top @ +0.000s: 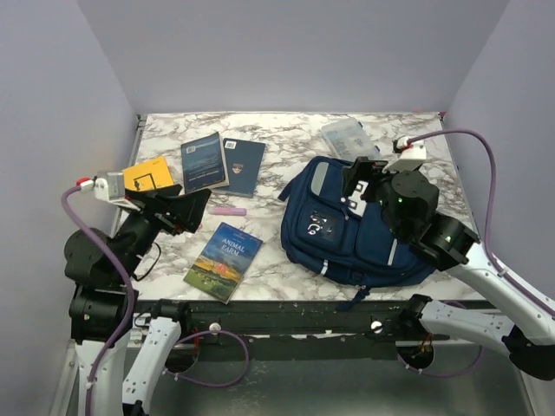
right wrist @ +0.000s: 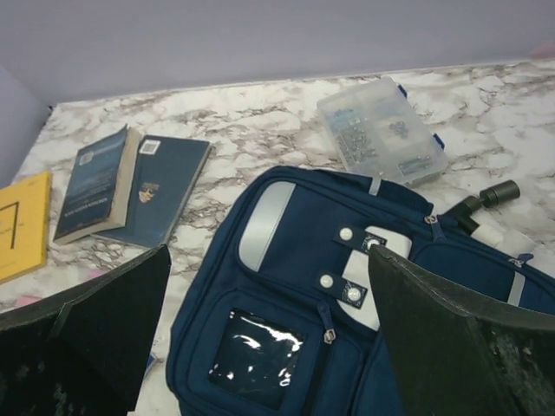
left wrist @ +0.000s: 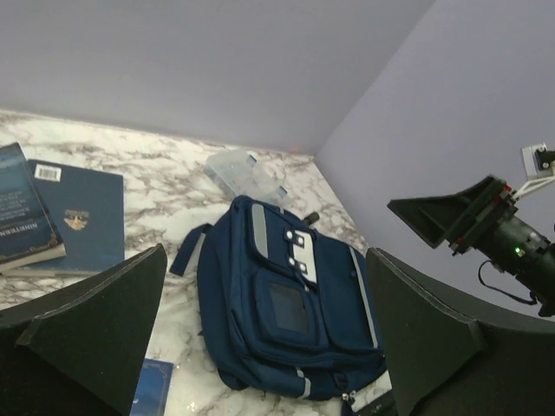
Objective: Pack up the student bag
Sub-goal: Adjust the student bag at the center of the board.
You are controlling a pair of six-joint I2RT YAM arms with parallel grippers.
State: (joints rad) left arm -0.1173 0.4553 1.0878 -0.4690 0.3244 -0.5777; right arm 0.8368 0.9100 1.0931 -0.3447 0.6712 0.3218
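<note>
The student bag (top: 347,234), navy blue with grey stripes and a white patch, lies flat on the right half of the marble table, front pockets up. It also shows in the left wrist view (left wrist: 286,303) and the right wrist view (right wrist: 286,286). My right gripper (top: 360,180) hovers open above the bag's upper part, nothing between its fingers (right wrist: 95,329). Over the table's left side, level with a pink stick, my left gripper (top: 195,208) hangs open and empty, pointing toward the bag. Both bag pockets that show look zipped.
Two dark blue books (top: 204,160) (top: 243,166) and a yellow book (top: 147,176) lie at the back left. An "Animal Farm" book (top: 224,260) sits near the front edge, a pink stick (top: 230,211) behind it. A clear compartment box (top: 349,137) stands behind the bag.
</note>
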